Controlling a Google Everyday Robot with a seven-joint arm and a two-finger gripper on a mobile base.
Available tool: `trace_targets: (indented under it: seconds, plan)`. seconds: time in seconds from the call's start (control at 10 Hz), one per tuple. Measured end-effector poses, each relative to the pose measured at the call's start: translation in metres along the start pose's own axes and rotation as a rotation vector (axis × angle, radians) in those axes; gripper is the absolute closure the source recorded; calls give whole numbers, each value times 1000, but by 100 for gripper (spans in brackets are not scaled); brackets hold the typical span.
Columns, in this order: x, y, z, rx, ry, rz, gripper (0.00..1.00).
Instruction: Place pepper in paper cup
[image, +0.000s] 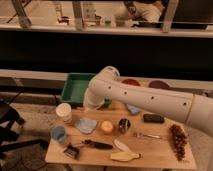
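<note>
The paper cup (64, 112) is cream with a pale round rim. It stands upright at the back left of the wooden table (160, 152). The white arm (145, 97) reaches in from the right, bends at a round joint and points down. My gripper (93, 105) is at its lower end, over the table in front of the green bin, to the right of the paper cup and a little above it. The arm covers most of the gripper. No pepper shows anywhere; it is hidden or out of view.
A green bin (75, 87) stands on the back left of the table. On the table are a small blue cup (59, 133), a blue cloth (86, 125), a round orange item (106, 126), a dark metallic cup (123, 125), a dark grape bunch (177, 140), a black flat object (153, 118), a dark-handled tool (92, 145) and a yellow item (125, 156).
</note>
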Motion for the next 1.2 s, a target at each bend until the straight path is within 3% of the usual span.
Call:
trace_targets:
  seconds: [0.3, 0.4, 0.6, 0.7, 0.9, 1.2]
  plan:
    - [-17, -3, -3, 20, -31, -6, 96]
    - [-31, -6, -2, 27, -58, -7, 96]
    - [-55, -16, -3, 35, -156, -1, 96]
    - [-63, -22, -3, 37, -234, 2, 96]
    - [-81, -37, -5, 43, -511, 27, 96]
    - [-99, -55, -3, 42, -859, 88, 96]
